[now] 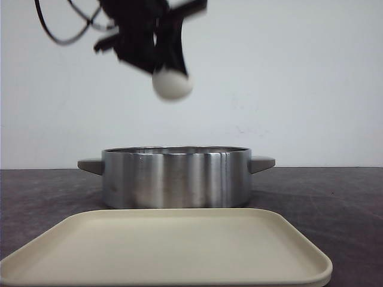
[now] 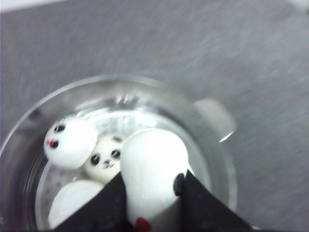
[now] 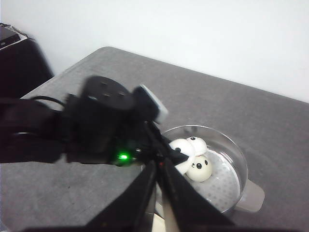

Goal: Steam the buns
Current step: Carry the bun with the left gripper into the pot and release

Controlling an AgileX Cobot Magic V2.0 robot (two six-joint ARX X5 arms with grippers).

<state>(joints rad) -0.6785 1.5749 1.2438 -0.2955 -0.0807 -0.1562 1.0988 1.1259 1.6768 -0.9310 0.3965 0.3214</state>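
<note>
Gripping one white bun (image 2: 153, 178) between its two black fingers (image 2: 108, 205), the left claw (image 1: 169, 75) hangs high above the steel pot (image 1: 175, 176), with the bun poking out below the fingertips. In the front view the left arm comes in from the upper left, blurred, a black cable looping behind it, and the claw points downward over the pot's left half. From the left wrist view the held bun is squeezed narrow and long, with a black patch on one side and a red spot near its pinched end.

Down inside the pot lie three more buns: one (image 2: 70, 141) with black eyes and a red mark, resting against the wall; a smaller-looking one (image 2: 105, 161) with a clear panda face, touching it; and a third (image 2: 72, 203) showing only plain white, partly hidden by a finger. They sit on a pale perforated plate at the pot's bottom.

The right claw (image 3: 159, 212) shows only in its own wrist view, where its dark fingers stand close together with a thin gap and nothing visible between them. It looks from above onto the left arm's wrist block, which bears a green light and covers part of the pot.

The pot stands on the dark grey tabletop (image 1: 335, 197), grey handles at both sides. Near the camera lies a cream tray (image 1: 173, 251), just in front of the pot. A white wall closes the scene.
</note>
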